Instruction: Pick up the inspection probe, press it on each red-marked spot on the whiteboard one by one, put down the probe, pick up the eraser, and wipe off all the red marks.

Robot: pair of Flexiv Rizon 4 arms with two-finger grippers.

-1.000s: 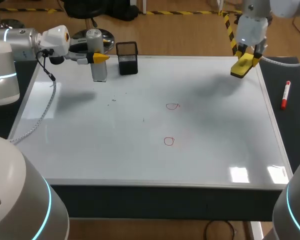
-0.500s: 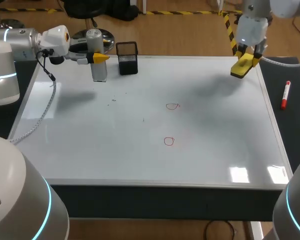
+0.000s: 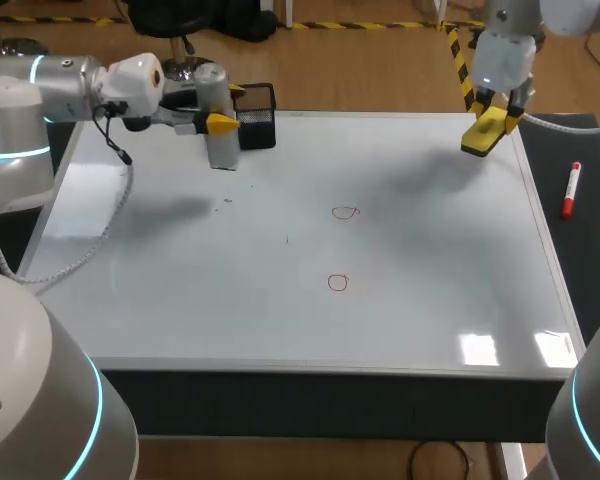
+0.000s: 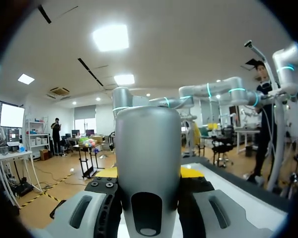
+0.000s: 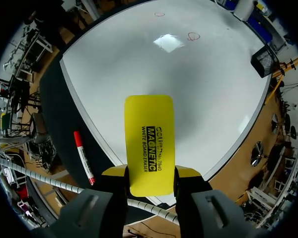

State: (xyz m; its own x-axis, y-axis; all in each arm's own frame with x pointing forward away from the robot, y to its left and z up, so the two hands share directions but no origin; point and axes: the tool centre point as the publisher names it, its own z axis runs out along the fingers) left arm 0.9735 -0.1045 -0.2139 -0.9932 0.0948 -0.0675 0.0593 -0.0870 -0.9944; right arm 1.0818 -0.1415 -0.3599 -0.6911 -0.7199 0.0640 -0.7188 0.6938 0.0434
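The yellow eraser (image 5: 149,144) carries lines of black print running lengthwise on its upper face.

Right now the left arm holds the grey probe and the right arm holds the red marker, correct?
Not quite. The right gripper is shut on the yellow eraser; the red marker lies untouched beside the whiteboard, as the right wrist view shows. The left gripper does hold the grey probe.

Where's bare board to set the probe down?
Free: near-left of the whiteboard, and the near-right stretch between the red marks and the right edge. Crowded: far-left, where the left gripper holds the probe by the mesh holder; far-right, the right gripper holds the eraser.
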